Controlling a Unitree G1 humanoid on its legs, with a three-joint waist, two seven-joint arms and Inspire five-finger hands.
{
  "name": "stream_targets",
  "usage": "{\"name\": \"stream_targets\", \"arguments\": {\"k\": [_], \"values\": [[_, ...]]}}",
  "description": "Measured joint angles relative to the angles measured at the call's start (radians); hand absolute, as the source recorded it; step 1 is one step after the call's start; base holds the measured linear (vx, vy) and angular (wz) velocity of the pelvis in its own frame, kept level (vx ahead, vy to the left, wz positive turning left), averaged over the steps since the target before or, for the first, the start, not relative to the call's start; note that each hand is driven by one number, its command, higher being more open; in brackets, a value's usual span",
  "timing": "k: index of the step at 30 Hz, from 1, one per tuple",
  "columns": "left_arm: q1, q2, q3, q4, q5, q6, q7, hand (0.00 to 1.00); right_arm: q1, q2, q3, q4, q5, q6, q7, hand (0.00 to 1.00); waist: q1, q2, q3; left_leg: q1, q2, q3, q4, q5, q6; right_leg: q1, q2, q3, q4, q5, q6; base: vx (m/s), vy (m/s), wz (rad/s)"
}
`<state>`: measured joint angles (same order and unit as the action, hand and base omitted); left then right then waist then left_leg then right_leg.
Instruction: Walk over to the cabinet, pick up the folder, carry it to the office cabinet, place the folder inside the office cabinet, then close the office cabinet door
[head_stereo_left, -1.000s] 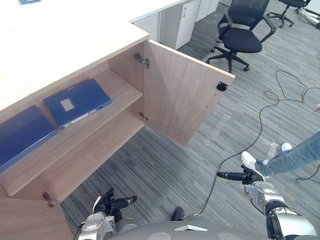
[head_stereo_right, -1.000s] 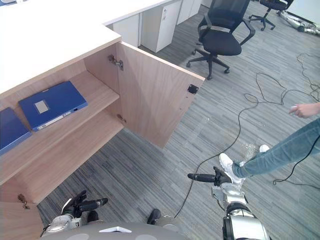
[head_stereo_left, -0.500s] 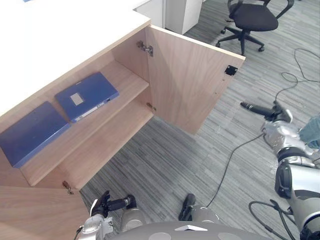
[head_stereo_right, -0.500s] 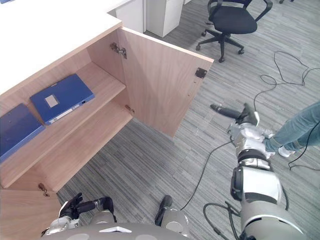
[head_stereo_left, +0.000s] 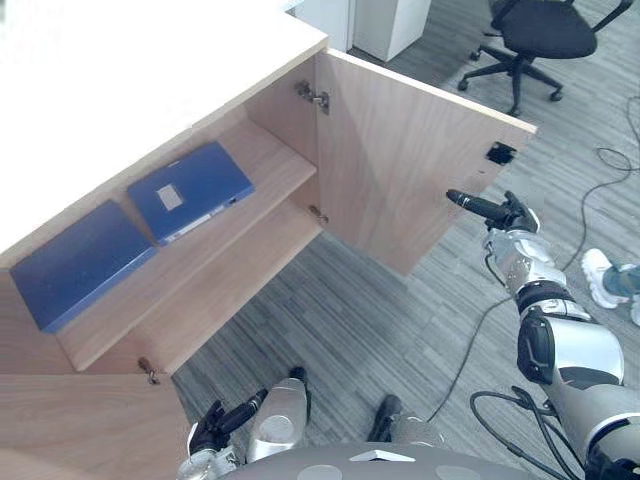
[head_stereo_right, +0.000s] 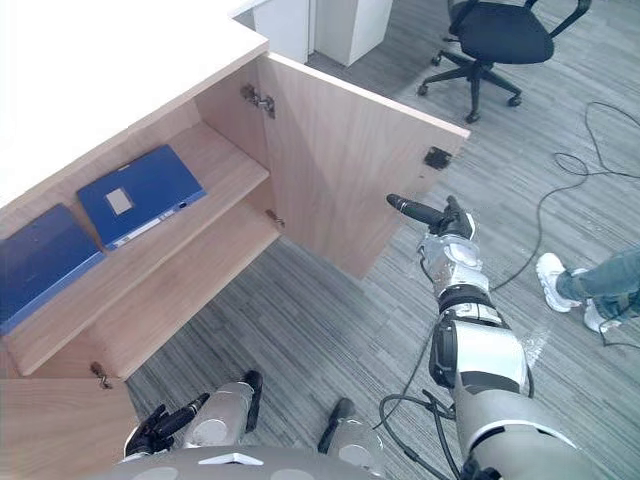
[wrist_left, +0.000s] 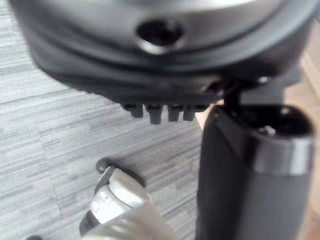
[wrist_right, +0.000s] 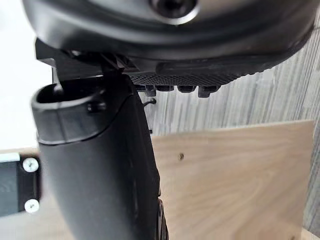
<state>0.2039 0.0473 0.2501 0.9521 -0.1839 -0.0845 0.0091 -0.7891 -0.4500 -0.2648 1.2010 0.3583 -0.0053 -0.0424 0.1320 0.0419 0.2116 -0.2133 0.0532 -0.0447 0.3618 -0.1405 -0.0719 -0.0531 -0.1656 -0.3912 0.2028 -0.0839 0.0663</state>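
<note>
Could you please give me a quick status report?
Right hand open, raised by the open door. Left hand open, low. Folder on the shelf, second folder beside it. Person's shoe at right.

Grey striped carpet (head_stereo_left: 350, 330) — a black office chair (head_stereo_left: 555, 35) stands near white drawer units (head_stereo_left: 390, 20).

The right robot hand (head_stereo_left: 495, 211) stretches forward, fingers straight and together; the left robot hand (head_stereo_left: 213, 437) hangs low, fingers loosely extended.

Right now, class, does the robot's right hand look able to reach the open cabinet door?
Probably yes. The right hand, fingers straight, is stretched toward the cabinet door, near its free edge, and nothing shows between them. Whether they touch, I cannot tell.
</note>
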Motion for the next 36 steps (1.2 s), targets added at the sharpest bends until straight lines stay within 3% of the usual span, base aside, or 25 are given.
{"name": "stream_targets", "arguments": {"k": [5,11,14,21,26,31,36], "values": [[0.000,-0.001,0.000,-0.002,0.014,-0.001,0.000,1.00,0.021,-0.005,-0.001,-0.061,-0.002,-0.001,0.006,1.00,-0.005,-0.011,-0.007,0.083,-0.030,0.009,-0.118,0.029,0.020,0.059,-0.019,0.006,-0.078,0.030,0.014,0.11,0.037,0.02],[0.006,0.007,-0.007,0.004,0.034,-0.002,0.001,1.00,0.025,-0.024,0.006,-0.057,-0.002,-0.001,0.004,1.00,-0.009,-0.024,-0.013,0.146,-0.043,0.010,-0.190,0.048,0.029,0.106,-0.022,0.012,-0.130,0.069,0.005,0.05,0.023,0.00],[0.021,0.017,-0.008,0.008,0.034,-0.006,-0.002,1.00,0.009,-0.032,0.047,-0.040,-0.001,-0.002,0.007,1.00,-0.010,-0.044,-0.027,0.153,-0.049,0.010,-0.210,0.055,0.035,0.114,-0.023,0.014,-0.157,0.090,0.003,0.01,0.048,-0.01],[0.040,0.034,-0.037,0.010,0.034,-0.008,-0.017,1.00,-0.059,-0.095,0.139,0.030,0.006,-0.001,0.007,1.00,-0.001,-0.052,-0.030,0.150,-0.077,-0.012,-0.249,0.100,0.052,0.123,-0.037,0.011,-0.196,0.126,0.003,-0.05,0.048,0.11],[0.047,0.044,-0.040,0.011,0.035,-0.008,-0.023,1.00,-0.072,-0.107,0.291,0.029,0.054,-0.001,0.021,1.00,-0.006,-0.054,-0.029,0.150,-0.087,-0.017,-0.303,0.149,0.050,0.103,-0.038,0.013,-0.205,0.134,0.009,-0.13,0.005,0.00],[0.053,0.055,-0.040,0.017,0.035,-0.008,-0.035,1.00,-0.070,-0.121,0.508,-0.007,0.242,0.000,0.110,1.00,-0.019,-0.053,-0.026,0.148,-0.073,-0.026,-0.352,0.186,0.036,0.086,-0.018,0.028,-0.225,0.129,0.015,-0.16,-0.035,-0.06],[0.055,0.073,-0.039,0.019,0.063,-0.008,-0.051,1.00,0.042,-0.211,0.756,-0.244,0.259,0.001,0.211,1.00,-0.028,-0.051,-0.026,0.148,-0.039,-0.049,-0.368,0.193,0.025,0.086,0.024,0.039,-0.241,0.125,0.021,-0.09,-0.085,-0.07]]}}
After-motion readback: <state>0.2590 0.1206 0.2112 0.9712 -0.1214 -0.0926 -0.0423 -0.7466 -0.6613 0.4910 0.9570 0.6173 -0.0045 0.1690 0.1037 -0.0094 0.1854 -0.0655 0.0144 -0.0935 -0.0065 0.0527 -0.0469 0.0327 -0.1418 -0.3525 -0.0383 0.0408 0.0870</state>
